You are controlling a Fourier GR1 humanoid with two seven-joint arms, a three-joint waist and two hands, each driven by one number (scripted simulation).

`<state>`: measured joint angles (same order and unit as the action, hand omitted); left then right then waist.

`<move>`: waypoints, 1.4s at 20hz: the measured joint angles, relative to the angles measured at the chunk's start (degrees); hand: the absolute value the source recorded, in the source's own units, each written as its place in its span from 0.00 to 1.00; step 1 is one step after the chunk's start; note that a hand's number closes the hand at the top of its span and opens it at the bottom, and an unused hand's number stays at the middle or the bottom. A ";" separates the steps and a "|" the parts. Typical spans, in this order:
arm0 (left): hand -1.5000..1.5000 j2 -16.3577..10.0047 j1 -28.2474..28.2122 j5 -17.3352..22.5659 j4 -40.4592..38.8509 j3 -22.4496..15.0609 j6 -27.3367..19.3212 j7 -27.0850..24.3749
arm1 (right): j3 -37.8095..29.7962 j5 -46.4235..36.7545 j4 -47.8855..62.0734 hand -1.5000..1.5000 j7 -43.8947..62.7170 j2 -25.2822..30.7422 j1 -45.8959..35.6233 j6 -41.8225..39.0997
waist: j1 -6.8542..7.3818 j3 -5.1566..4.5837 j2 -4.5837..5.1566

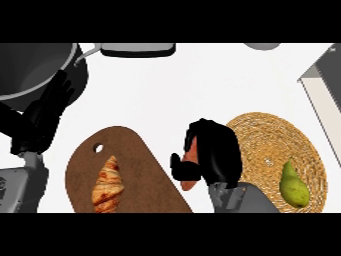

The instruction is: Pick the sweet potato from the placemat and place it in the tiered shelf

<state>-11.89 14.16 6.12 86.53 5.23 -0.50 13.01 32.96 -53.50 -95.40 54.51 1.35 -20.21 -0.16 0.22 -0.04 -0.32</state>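
We look down on a white worktop, with a dark grey metal pot in the upper left of the frame and the grey-and-beige tiered shelf running along the right edge. The grasp looks made, as we judge it, but the carry has not begun. The right robot hand, at the centre of the frame, is curled round the orange, tapered sweet potato. Only a sliver of the sweet potato shows between thumb and fingers, and its pointed end pokes out below the hand. It sits at the left rim of the round woven straw placemat, between that mat and the brown wooden cutting board bearing a golden croissant. We cannot tell whether it has left the surface. The shelf lies well apart, across the mat to the right, so the lift, the carry and the release are all left to do. A green pear lies on the mat's lower right, in the way of a low path. The left robot hand rests at the left, fingers spread and holding nothing.
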 measured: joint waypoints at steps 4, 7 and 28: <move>0.50 0.20 -0.17 -0.40 -0.59 0.02 -0.19 -0.64 | 0.56 -4.55 -7.73 1.00 4.06 -0.72 -3.24 3.20 | -0.42 0.00 -0.09; 0.50 0.07 -0.18 -0.19 -0.48 0.29 -0.08 -0.37 | -1.09 -7.66 -13.15 1.00 6.38 -0.83 -7.09 2.68 | -0.52 -0.01 -0.11; 0.50 -0.38 -0.72 0.03 0.62 1.23 0.51 0.32 | -36.42 -4.65 -28.25 1.00 5.26 9.92 -17.44 -18.11 | -1.15 0.01 0.00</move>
<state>-12.27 13.44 6.15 87.15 6.46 0.01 13.34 -3.46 -58.15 -123.64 59.77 11.26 -37.65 -18.27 -0.93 -0.03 -0.32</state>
